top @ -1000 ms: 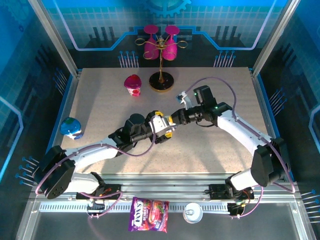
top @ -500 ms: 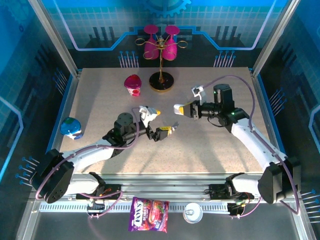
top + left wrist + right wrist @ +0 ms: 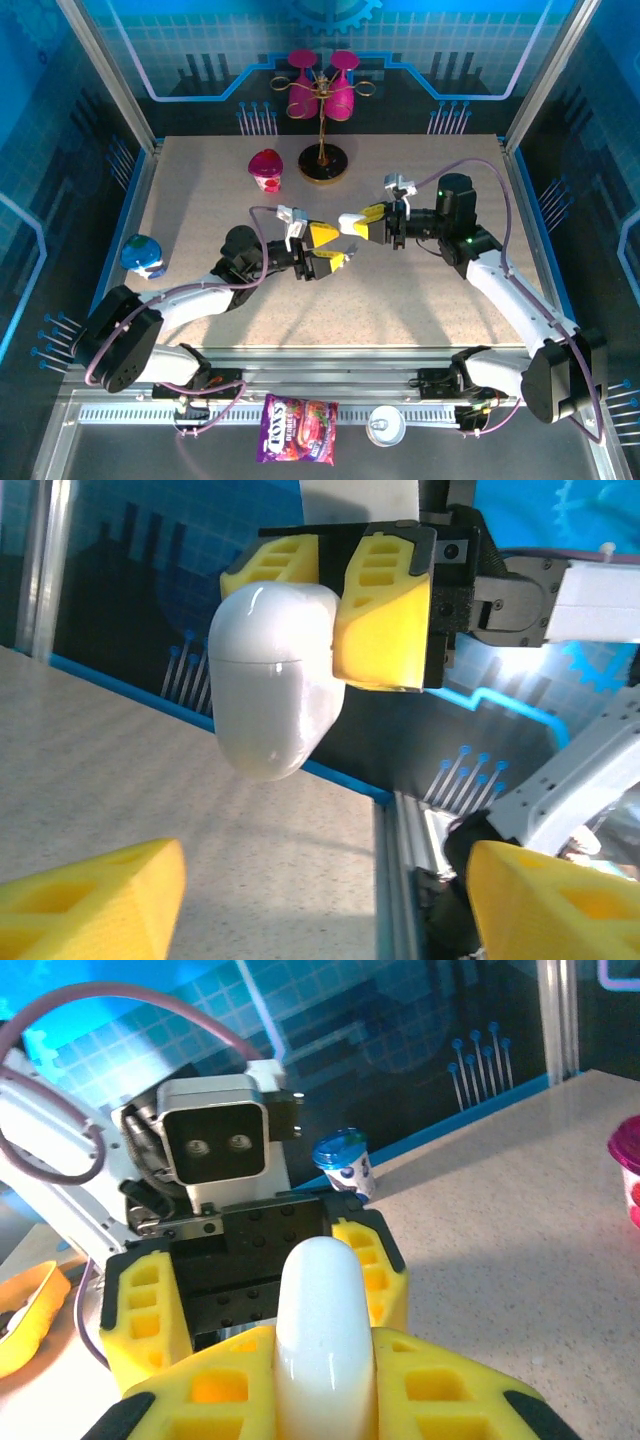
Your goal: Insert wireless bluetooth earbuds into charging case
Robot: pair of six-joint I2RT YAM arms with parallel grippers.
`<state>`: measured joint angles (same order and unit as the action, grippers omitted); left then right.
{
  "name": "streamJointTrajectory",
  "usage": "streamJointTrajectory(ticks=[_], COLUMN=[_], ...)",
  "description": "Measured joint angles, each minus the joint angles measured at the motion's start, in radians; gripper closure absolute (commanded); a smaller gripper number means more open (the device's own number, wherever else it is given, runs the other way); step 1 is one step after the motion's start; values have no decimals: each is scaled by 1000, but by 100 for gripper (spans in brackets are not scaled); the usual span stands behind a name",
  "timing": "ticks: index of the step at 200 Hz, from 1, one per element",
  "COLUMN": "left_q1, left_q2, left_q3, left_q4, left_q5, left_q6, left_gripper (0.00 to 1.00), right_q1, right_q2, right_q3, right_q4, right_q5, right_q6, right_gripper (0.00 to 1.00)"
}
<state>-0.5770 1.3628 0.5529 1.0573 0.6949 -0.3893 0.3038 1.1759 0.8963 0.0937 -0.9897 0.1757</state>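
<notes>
While the blue cup (image 3: 142, 253) sits at the left edge of the table (image 3: 200, 200), left gripper (image 3: 343, 247) is mid-frame, jaws spread wide, pointing right. White charging case (image 3: 272, 680) comes next, in the air above the table, lid closed, seam visible near its top. Right gripper (image 3: 352, 221) clamps it by the upper end, just right of centre, facing the left one, tips close.

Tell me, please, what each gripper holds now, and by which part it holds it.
The right gripper clamps the closed white charging case by its lid end, one finger on each side, across the seam. The left gripper is open and holds nothing.
</notes>
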Motion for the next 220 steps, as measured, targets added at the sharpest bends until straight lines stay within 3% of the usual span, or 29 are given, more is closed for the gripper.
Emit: streamJointTrajectory(ticks=[30, 127, 220], left_q1=[0, 0, 0], left_q2=[29, 72, 77], left_q3=[6, 8, 8], left_q4=[82, 278, 288], left_q5=[40, 71, 70], left_q6=[-47, -58, -57], left_gripper=[45, 59, 60], right_q1=[22, 79, 84], right_q2=[-3, -4, -3], right_q3=[0, 0, 0], right_q4=[1, 16, 26], right_q5=[-25, -37, -40], right_q6=[-34, -62, -73], right_gripper=[93, 94, 95])
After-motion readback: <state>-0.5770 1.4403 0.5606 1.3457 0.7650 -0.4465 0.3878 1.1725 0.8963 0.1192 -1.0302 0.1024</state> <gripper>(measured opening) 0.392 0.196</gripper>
